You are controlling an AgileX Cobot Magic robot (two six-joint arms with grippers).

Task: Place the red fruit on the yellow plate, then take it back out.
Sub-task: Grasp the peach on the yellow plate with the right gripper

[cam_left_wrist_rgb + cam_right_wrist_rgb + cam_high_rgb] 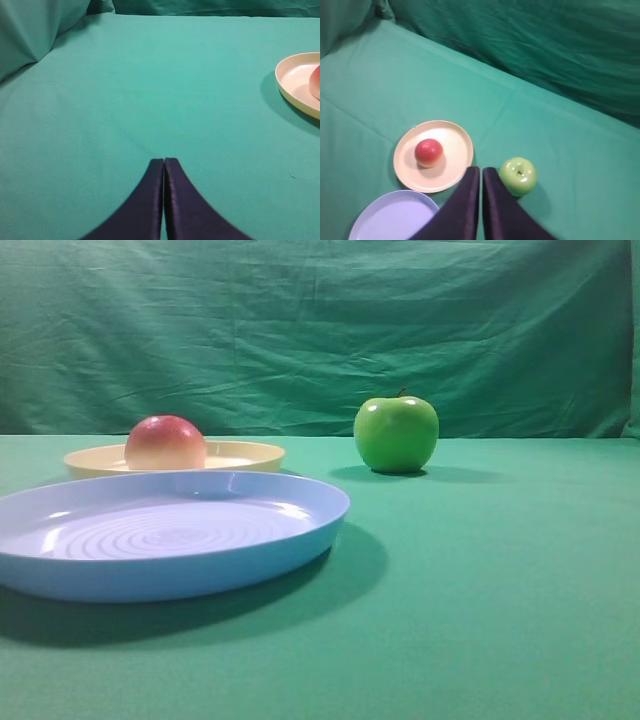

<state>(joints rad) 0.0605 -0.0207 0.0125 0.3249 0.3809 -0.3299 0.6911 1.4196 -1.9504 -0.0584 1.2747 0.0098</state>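
Note:
The red fruit [164, 443] rests on the yellow plate [245, 452], left of the plate's middle; from above, the red fruit [429, 152] sits well inside the yellow plate [455, 160]. My right gripper [481, 169] hovers high above the table, shut and empty, its tips between the plate and the green apple [518, 175]. My left gripper [164, 160] is shut with nothing in it over bare green cloth, far left of the yellow plate [295, 82]; a sliver of red fruit [316, 82] shows at the frame edge. Neither gripper appears in the exterior view.
A large light-blue plate [300, 540] with concentric rings lies in front of the yellow one, near the camera. The green apple [396, 433] stands to the right on the cloth. A green cloth backdrop [320, 330] closes off the rear.

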